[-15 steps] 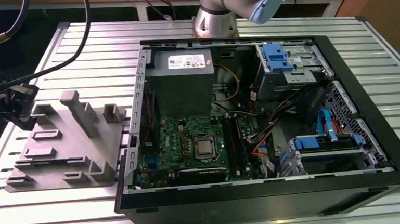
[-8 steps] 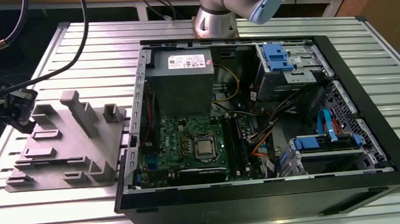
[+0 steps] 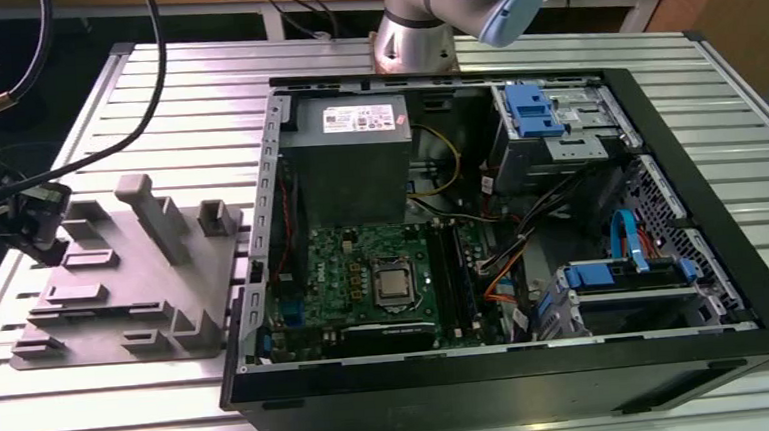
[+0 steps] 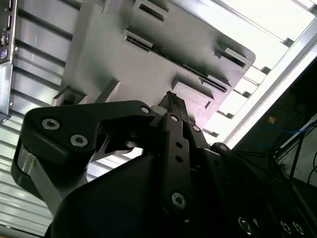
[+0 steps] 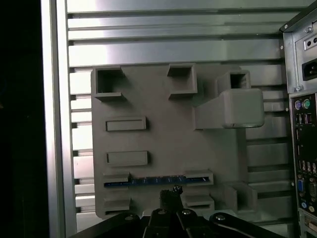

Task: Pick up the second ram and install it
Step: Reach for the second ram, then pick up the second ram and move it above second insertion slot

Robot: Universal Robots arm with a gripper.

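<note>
- Pickup stage, by my read: nothing is lifted yet, and the stick is parked in its holder.
- The second ram stands on edge in a slotted holder of the grey fixture. In the first wrist view it shows as a thin bluish strip.
- Your gripper hangs over that fixture with its tips still well above the stick. As far as I can see, they're not touching it.
- In the exterior view the gripper is over at the exterior view's left, well apart from the open computer case.
- The fingers look pinched narrow, tips pretty much together, with nothing between them.
- My take is that the grab needs those fingers spread enough to straddle the thin board. You'd then centre them on the strip and square them to its flat faces.
- A straight drop matters too, since the holder walls sit tight on both ends of the stick.
- The motherboard lies flat inside the case, with its black memory slots beside the processor socket. I can't tell which slot is free.
</note>
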